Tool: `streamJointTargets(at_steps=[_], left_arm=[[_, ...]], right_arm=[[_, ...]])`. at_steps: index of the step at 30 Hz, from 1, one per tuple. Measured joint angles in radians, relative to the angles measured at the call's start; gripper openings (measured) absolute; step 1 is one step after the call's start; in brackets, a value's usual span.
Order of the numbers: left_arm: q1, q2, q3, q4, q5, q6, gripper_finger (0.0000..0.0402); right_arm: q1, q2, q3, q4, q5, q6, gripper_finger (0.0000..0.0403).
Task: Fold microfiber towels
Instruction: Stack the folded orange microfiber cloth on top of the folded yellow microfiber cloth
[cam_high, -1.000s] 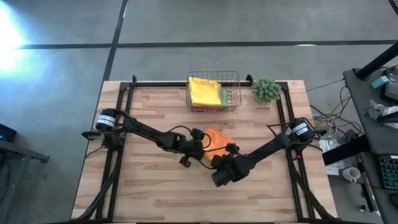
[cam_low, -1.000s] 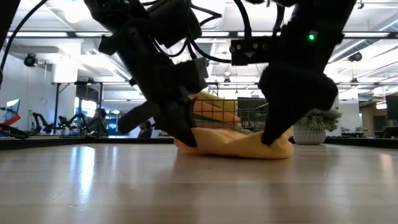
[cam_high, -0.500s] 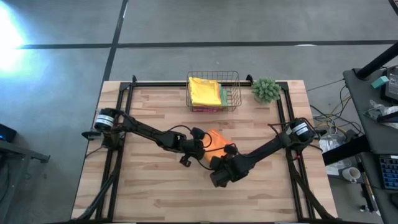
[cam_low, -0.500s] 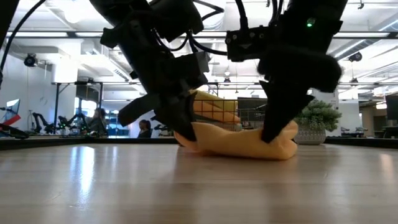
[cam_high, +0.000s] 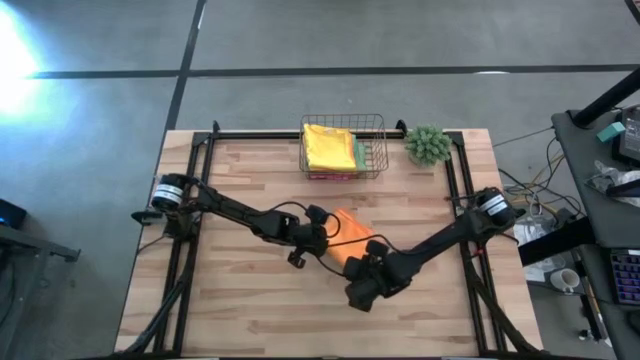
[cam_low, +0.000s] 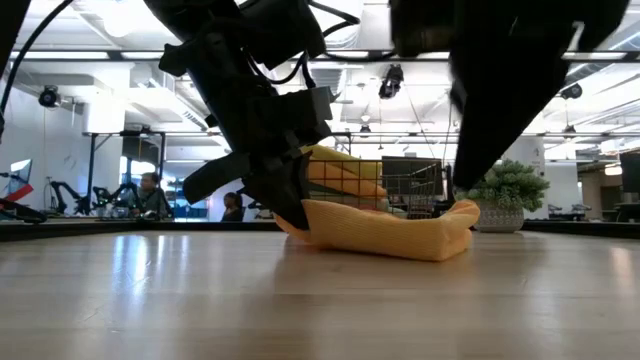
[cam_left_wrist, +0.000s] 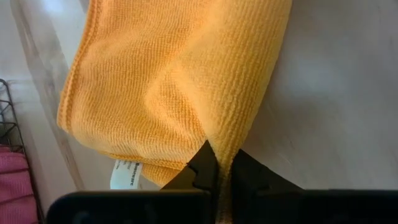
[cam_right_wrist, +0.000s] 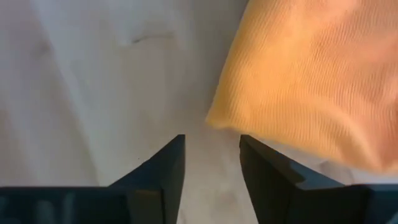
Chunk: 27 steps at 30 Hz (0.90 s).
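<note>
One folded orange towel (cam_high: 350, 238) lies near the middle of the wooden table (cam_high: 240, 310), its long side running diagonally from the far left toward the near right. The left gripper (cam_left_wrist: 219, 180) is clenched on the towel's edge. The right gripper (cam_right_wrist: 211, 163) sits just off the towel's near corner, fingers parted and holding nothing. At the far edge, a wire basket (cam_high: 374, 124) holds a stack with one yellow towel (cam_high: 328, 146) on top; green and pink edges show beneath it.

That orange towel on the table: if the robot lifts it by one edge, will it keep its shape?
Probably not. The orange towel lies in soft rounded folds, so it would likely droop. The left hand pinches only an edge, suggesting it's light.
</note>
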Motion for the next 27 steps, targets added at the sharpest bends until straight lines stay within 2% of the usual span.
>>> streamJointTargets(at_steps=[2,7,14,23,27], left_arm=[[0.000,0.000,0.000,-0.009,0.000,0.000,0.0000],[0.000,0.000,0.000,-0.011,0.001,0.000,0.0000],[-0.002,0.000,0.000,-0.013,0.003,-0.007,0.0000],[-0.002,0.000,0.000,-0.013,0.012,-0.026,0.0000],[-0.002,0.000,0.000,-0.013,0.013,-0.026,0.0000]], right_arm=[[0.018,-0.026,0.000,-0.004,0.006,0.021,0.0151],[0.030,-0.039,0.000,0.021,0.119,-0.039,0.0161],[-0.014,0.024,0.000,0.123,0.093,-0.177,0.0162],[-0.056,0.095,-0.001,0.129,0.103,-0.190,0.0160],[-0.073,0.140,-0.001,0.134,0.073,-0.178,0.0160]])
